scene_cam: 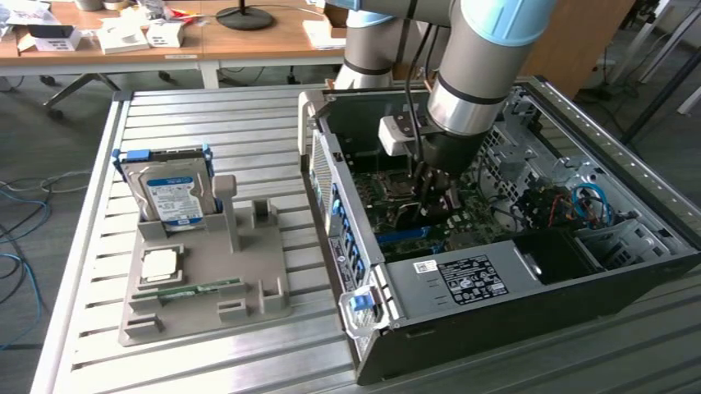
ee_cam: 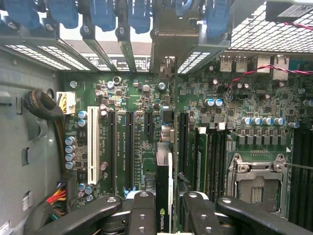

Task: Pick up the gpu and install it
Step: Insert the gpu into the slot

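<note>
The gpu (ee_cam: 164, 188) is a thin dark card seen edge-on, with a green logo near my fingers. My gripper (ee_cam: 165, 215) is shut on it, one black finger (ee_cam: 142, 210) on each side. The card's metal bracket (ee_cam: 168, 44) reaches the rear slot openings of the case. The card stands upright over the green motherboard (ee_cam: 234, 98), between the long black expansion slots (ee_cam: 129, 147) and the memory slots. Whether its edge sits in a slot is hidden. In the exterior view my gripper (scene_cam: 435, 193) is down inside the open computer case (scene_cam: 493, 271).
A white slot (ee_cam: 92, 144) and a cable bundle (ee_cam: 44, 105) lie beside the expansion slots, and the processor socket (ee_cam: 257, 183) is on the other side. On the metal table, a grey holder (scene_cam: 258, 287) carries a hard drive (scene_cam: 170, 193), a processor (scene_cam: 161, 264) and a memory stick (scene_cam: 203, 287).
</note>
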Robot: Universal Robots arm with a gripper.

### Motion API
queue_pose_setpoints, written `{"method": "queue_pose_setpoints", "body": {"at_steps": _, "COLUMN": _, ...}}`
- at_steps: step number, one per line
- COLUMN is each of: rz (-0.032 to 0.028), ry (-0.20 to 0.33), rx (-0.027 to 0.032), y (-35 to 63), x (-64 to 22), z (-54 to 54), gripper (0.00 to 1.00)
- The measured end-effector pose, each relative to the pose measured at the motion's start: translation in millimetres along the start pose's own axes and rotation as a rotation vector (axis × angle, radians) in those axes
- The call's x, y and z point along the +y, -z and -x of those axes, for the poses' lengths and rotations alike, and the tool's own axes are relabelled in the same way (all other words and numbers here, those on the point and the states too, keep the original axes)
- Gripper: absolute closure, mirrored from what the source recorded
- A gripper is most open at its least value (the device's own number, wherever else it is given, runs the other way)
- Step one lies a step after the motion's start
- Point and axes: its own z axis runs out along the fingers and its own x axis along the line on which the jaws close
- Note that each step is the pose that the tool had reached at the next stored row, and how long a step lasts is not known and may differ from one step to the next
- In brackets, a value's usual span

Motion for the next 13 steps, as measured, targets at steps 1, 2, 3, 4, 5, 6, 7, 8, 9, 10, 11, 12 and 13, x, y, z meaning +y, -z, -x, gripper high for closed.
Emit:
{"method": "queue_pose_setpoints", "body": {"at_steps": 1, "rz": 0.0001, "ry": 0.000, "rx": 0.0000, "y": 0.0, "x": 0.0, "z": 0.0, "gripper": 0.74}}
{"method": "queue_pose_setpoints", "body": {"at_steps": 2, "rz": 0.0001, "ry": 0.000, "rx": 0.0001, "y": 0.1, "x": 0.0, "z": 0.0, "gripper": 0.74}}
{"method": "queue_pose_setpoints", "body": {"at_steps": 3, "rz": 0.0000, "ry": 0.000, "rx": 0.0001, "y": 0.1, "x": 0.1, "z": 0.0, "gripper": 0.74}}
{"method": "queue_pose_setpoints", "body": {"at_steps": 4, "rz": 0.0001, "ry": 0.000, "rx": 0.0001, "y": 0.0, "x": 0.6, "z": 0.0, "gripper": 0.74}}
{"method": "queue_pose_setpoints", "body": {"at_steps": 5, "rz": 0.0000, "ry": 0.000, "rx": 0.0001, "y": 0.0, "x": 0.8, "z": 0.0, "gripper": 0.74}}
{"method": "queue_pose_setpoints", "body": {"at_steps": 6, "rz": 0.0000, "ry": 0.000, "rx": 0.0001, "y": 0.0, "x": 0.8, "z": 0.0, "gripper": 0.74}}
{"method": "queue_pose_setpoints", "body": {"at_steps": 7, "rz": 0.0001, "ry": 0.000, "rx": 0.0001, "y": 0.0, "x": 0.8, "z": 0.0, "gripper": 0.74}}
{"method": "queue_pose_setpoints", "body": {"at_steps": 8, "rz": 0.0001, "ry": 0.000, "rx": 0.0001, "y": 0.0, "x": 0.8, "z": 0.0, "gripper": 0.74}}
{"method": "queue_pose_setpoints", "body": {"at_steps": 9, "rz": 0.0000, "ry": 0.000, "rx": 0.0001, "y": 0.0, "x": 0.8, "z": 0.0, "gripper": 0.74}}
{"method": "queue_pose_setpoints", "body": {"at_steps": 10, "rz": 0.0001, "ry": 0.000, "rx": 0.0002, "y": 0.0, "x": 0.8, "z": 0.0, "gripper": 0.74}}
{"method": "queue_pose_setpoints", "body": {"at_steps": 11, "rz": 0.0000, "ry": 0.000, "rx": 0.0000, "y": -0.4, "x": 0.9, "z": -0.1, "gripper": 0.74}}
{"method": "queue_pose_setpoints", "body": {"at_steps": 12, "rz": 0.0001, "ry": 0.000, "rx": 0.0001, "y": -0.6, "x": 0.9, "z": -0.1, "gripper": 0.74}}
{"method": "queue_pose_setpoints", "body": {"at_steps": 13, "rz": 0.0002, "ry": 0.000, "rx": 0.0004, "y": -0.6, "x": 0.9, "z": -0.1, "gripper": 0.74}}
